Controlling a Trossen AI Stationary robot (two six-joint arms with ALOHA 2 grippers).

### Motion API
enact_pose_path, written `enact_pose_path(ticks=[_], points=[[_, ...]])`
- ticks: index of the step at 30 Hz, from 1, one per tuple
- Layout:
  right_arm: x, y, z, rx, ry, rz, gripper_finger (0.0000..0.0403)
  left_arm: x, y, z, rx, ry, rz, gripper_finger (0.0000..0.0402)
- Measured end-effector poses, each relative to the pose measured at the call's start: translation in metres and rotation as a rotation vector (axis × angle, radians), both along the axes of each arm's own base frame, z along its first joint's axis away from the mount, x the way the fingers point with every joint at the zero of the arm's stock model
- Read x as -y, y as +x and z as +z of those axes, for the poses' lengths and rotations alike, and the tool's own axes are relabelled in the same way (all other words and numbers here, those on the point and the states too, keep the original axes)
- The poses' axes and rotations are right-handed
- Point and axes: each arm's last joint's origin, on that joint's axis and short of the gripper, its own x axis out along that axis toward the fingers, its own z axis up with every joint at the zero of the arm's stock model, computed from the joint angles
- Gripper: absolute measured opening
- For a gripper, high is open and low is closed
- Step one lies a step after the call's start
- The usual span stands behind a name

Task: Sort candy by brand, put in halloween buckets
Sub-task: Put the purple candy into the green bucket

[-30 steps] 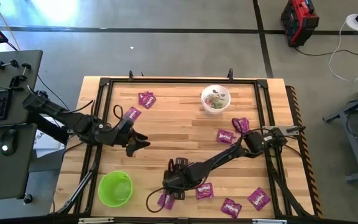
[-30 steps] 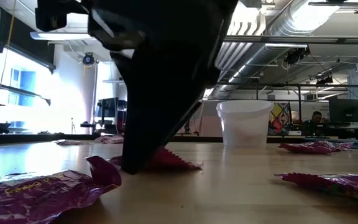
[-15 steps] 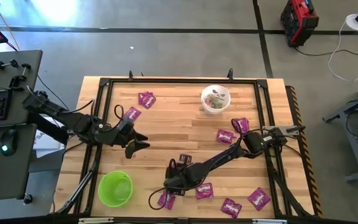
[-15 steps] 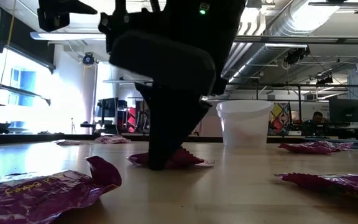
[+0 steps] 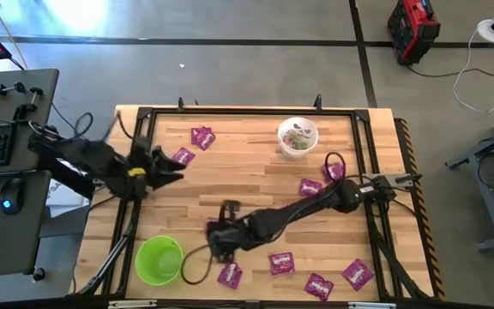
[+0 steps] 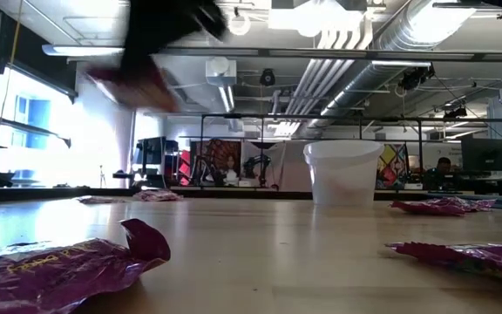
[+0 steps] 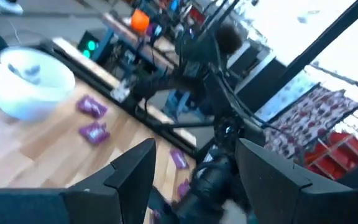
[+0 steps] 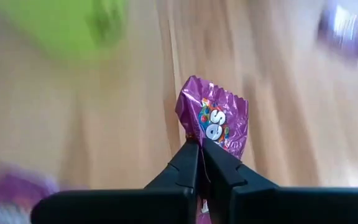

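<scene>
My right gripper (image 5: 216, 239) is shut on a purple-magenta candy packet (image 8: 216, 121), a little to the right of the lime green bucket (image 5: 159, 260), which stands near the front left. In the low view the gripper and packet (image 6: 133, 85) are a blur high above the table. My left gripper (image 5: 166, 169) hovers open and empty at the left, near a packet (image 5: 182, 157). The white bucket (image 5: 298, 137), with small sweets inside, stands at the far side. Several more packets lie flat on the table, such as one (image 5: 281, 262) near the front. My right gripper pinches the packet across its middle between its two fingers, coming from above and pointing down. Part of the packet reaches out past the fingertips. The packet is lifted clear of the table.
Loose packets lie at the front (image 5: 229, 275), front right (image 5: 357, 273), right of centre (image 5: 310, 187) and far left (image 5: 202, 136). A black frame (image 5: 247, 112) runs round the tabletop. There is bare wood at the table's centre.
My right gripper has risen from the table with the packet, lifting it clear, and has gone toward the left, closer to the green bucket. My left gripper has drawn back toward the table's left and far edges.
</scene>
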Motion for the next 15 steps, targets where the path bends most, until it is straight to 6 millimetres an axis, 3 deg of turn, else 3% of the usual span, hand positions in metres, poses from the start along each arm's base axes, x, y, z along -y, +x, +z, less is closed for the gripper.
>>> enact_pose_path(ticks=[5, 8, 15], points=[[0.001, 0.029, 0.037, 0.380, 0.222, 0.286, 0.0001, -0.008, -0.013, 0.005, 0.042, -0.001, 0.061, 0.0211], [-0.001, 0.036, 0.034, 0.447, 0.220, 0.384, 0.0001, -0.009, -0.015, 0.006, 0.048, -0.002, 0.079, 0.0211], [0.002, 0.059, -0.002, 0.518, 0.265, 0.404, 0.0000, -0.009, -0.013, 0.004, 0.037, 0.005, 0.110, 0.0211]])
